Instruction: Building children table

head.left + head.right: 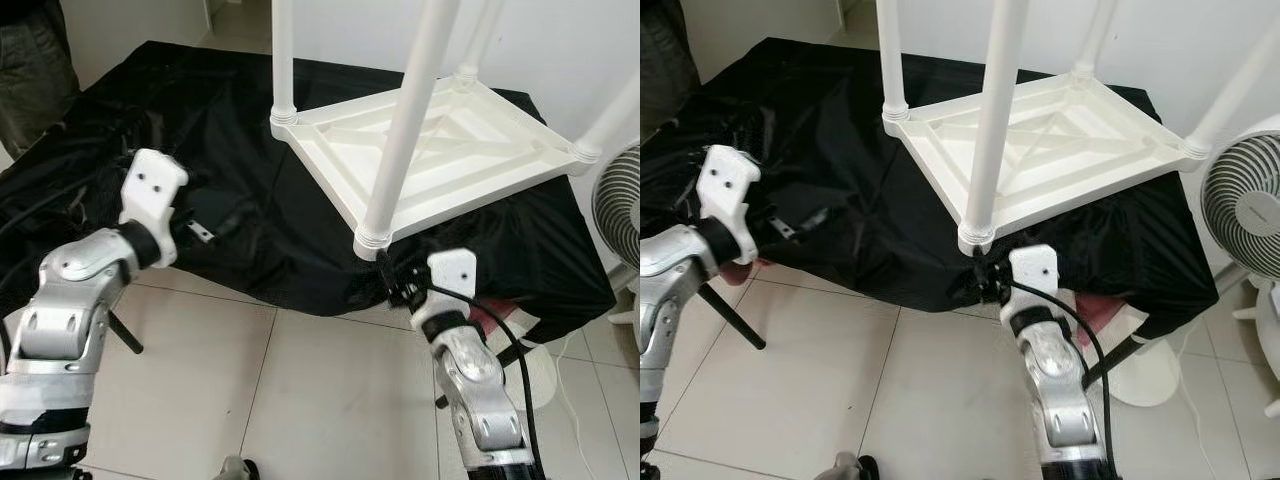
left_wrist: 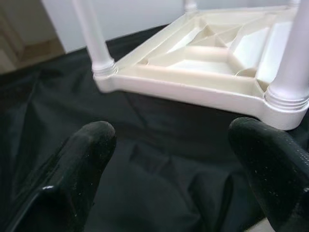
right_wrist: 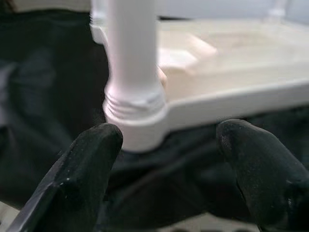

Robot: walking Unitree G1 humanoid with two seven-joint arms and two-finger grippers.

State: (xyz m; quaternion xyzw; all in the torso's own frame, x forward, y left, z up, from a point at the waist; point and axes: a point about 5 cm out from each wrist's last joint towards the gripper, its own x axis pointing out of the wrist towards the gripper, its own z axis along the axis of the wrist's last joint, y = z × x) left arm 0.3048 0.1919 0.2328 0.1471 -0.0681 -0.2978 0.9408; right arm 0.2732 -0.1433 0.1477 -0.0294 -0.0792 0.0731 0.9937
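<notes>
The white children's table (image 1: 450, 150) lies upside down on the black-draped counter (image 1: 250, 230), legs up for fitting, while the left gripper (image 2: 169, 159) and right gripper (image 3: 166, 159) hover wide open, empty, the right facing its near corner leg (image 3: 131, 72).

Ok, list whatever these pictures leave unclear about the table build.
- Table legs: tops cut off by the upper edge in both eye views.
- Tabletop: its top face lies down against the black cloth, hidden.
- Nearest leg's socket: blurred in the right wrist view; seating unclear.
- Right tool: its fingers merge with the cloth in the eye views.
</notes>
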